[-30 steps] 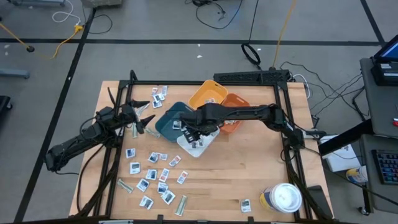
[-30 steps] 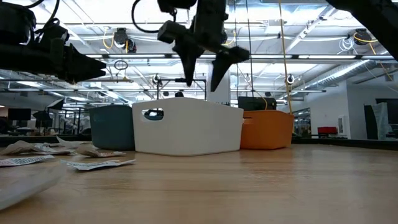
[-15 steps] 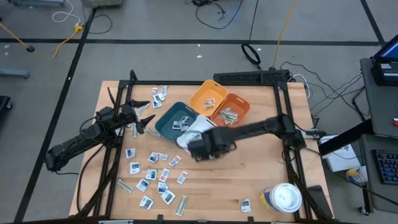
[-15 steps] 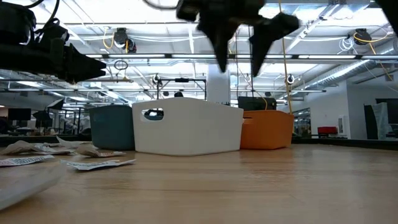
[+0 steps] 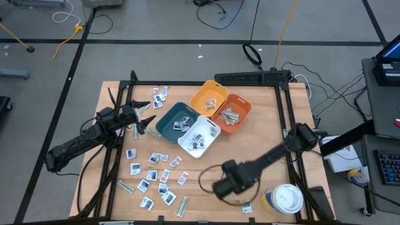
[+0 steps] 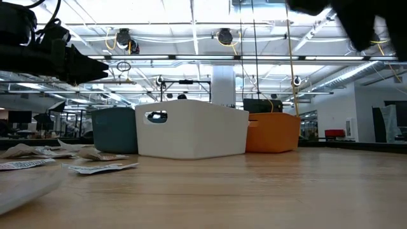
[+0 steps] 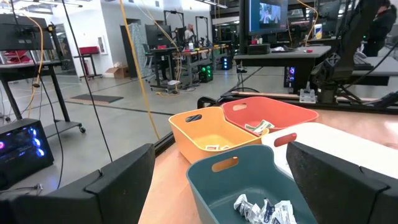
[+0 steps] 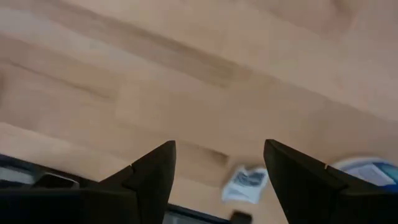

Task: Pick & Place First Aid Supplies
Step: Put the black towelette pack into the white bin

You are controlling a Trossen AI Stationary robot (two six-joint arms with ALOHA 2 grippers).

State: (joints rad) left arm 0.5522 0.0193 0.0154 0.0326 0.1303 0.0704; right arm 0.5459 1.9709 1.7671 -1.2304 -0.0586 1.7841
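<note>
A: Right end effector (image 8: 217,171)? Low view shows it only as a dark blur at top right.
B: Wrist view: spread, empty, over small white blue-marked packet (image 8: 247,181) near desk (image 5: 262,134) near-right edge. Left end effector (image 5: 145,115) wide, idle far-left.

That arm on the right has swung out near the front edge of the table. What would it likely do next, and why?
Probably lower the right gripper onto the lone packet by the white-lidded tub. Its jaws are open and empty, and the wrist view shows that packet lying flat on the bare table just ahead between them. The left gripper waits open beside the teal bin.
</note>
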